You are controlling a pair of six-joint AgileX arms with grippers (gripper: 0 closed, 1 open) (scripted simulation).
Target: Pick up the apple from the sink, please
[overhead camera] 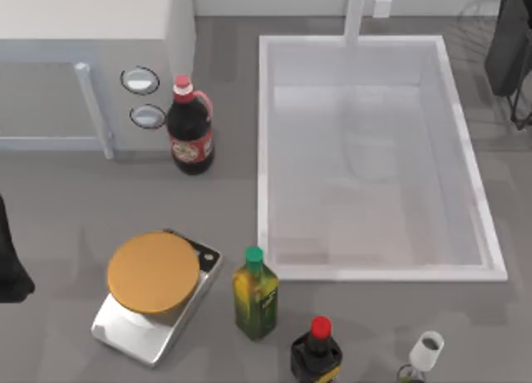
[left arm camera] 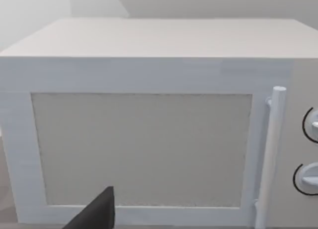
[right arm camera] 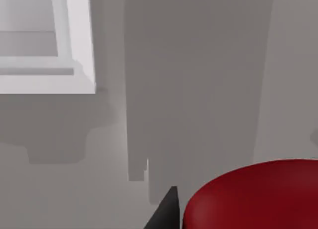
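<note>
Apple (right arm camera: 253, 196) sat close under the right wrist camera, lower right of that frame, glossy and rounded, hard against a dark finger of the right gripper (right arm camera: 169, 211), which seemed clenched on it. In the top view the sink (overhead camera: 264, 150) lay bare, with the right arm (overhead camera: 509, 46) out of view. The fruit looked light and stiff but slick-skinned, so a hold across its widest middle would likely slip least; a hard squeeze might bruise it. The left gripper (left arm camera: 97, 211) faced the microwave (left arm camera: 149, 139); whether it was released or clenched could not be told.
</note>
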